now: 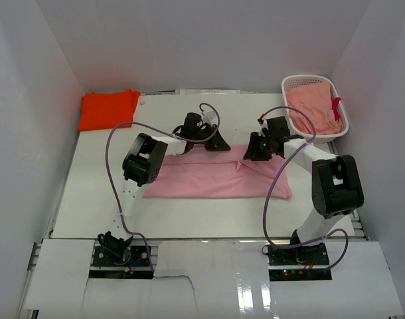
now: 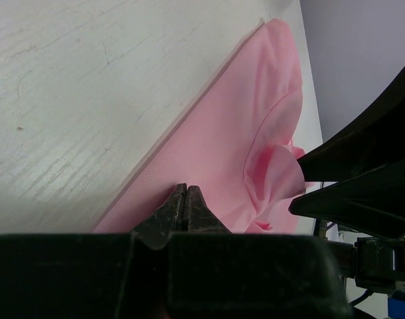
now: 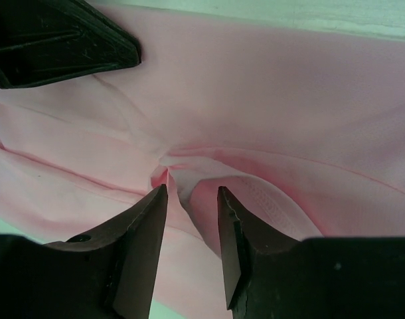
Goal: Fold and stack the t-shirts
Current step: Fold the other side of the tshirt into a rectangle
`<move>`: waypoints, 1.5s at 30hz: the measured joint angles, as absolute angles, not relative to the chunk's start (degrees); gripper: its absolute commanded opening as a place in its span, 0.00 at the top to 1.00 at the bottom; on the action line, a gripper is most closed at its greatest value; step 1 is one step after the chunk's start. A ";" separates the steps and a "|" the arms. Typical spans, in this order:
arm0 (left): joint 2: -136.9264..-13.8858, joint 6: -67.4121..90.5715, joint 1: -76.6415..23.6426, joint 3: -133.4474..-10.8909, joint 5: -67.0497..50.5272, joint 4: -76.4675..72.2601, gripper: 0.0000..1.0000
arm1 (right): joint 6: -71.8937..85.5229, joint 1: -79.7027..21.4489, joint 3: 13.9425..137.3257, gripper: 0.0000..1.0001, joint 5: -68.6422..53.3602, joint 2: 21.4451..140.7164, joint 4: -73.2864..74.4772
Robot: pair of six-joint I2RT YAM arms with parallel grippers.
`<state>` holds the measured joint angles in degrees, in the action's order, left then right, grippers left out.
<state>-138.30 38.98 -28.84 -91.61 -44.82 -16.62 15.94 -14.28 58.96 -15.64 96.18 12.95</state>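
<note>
As pink shirt (image 1: 209, 181) lies flat mid-bench (image 1: 96, 189), left pincer (image 2: 184, 199) and right pincer (image 3: 192, 193) sit at its far edge.
Left closed, tips on cloth; right part open, straddling a raised pucker. Orange shirt (image 1: 108, 109) lies at far-left corner.

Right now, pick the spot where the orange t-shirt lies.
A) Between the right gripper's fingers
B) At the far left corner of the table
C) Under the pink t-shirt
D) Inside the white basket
B: the orange t-shirt lies folded at the far left corner of the table, apart from the pink t-shirt spread mid-table and from the basket at the far right.
</note>
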 measured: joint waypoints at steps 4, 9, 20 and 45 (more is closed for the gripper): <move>-139.11 39.05 -29.06 -92.29 -45.25 -16.53 1.00 | 15.92 -14.39 59.92 0.58 -15.62 97.78 12.51; -139.48 39.00 -29.28 -93.47 -45.45 -16.19 1.00 | 15.86 -14.66 61.41 0.58 -15.59 98.65 12.25; -142.21 34.02 -31.14 -101.41 -41.71 -6.46 1.00 | 15.55 -15.20 63.92 0.78 -15.35 99.83 12.14; -143.13 31.27 -32.18 -105.60 -39.51 0.10 1.00 | 17.45 -20.38 52.73 0.62 -13.67 89.56 11.88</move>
<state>-143.13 31.27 -32.18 -105.60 -39.51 0.10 17.45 -20.38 52.73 -13.67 89.56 11.88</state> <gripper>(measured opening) 0.024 0.298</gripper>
